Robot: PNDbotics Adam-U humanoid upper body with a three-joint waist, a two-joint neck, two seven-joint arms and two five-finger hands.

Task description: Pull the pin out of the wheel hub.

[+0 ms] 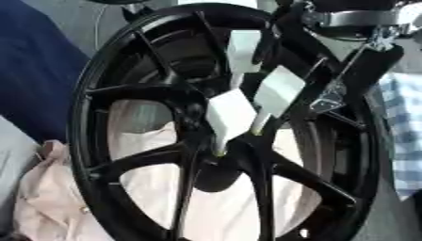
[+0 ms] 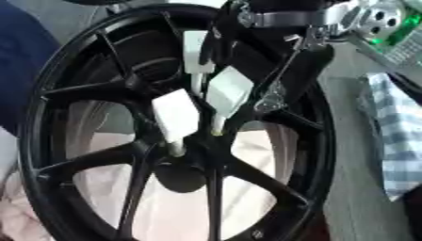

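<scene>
The black wheel hub [image 1: 177, 141] fills my view over a pale cloth [image 1: 49, 197], my right hand [image 2: 247, 52] reaches down from the upper right with fingers curled on a white-tabbed pin [image 1: 279, 90] near the centre, so I judge the next move is a straight pull outward.

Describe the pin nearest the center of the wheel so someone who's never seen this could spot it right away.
Find the big black spoked wheel filling the view, then its dark round hub. Three pins with white cube-shaped heads cluster just above it; the one you want is lowest and furthest left, its thin stem reaching down to the hub. The robot's right hand hovers above the others.
</scene>
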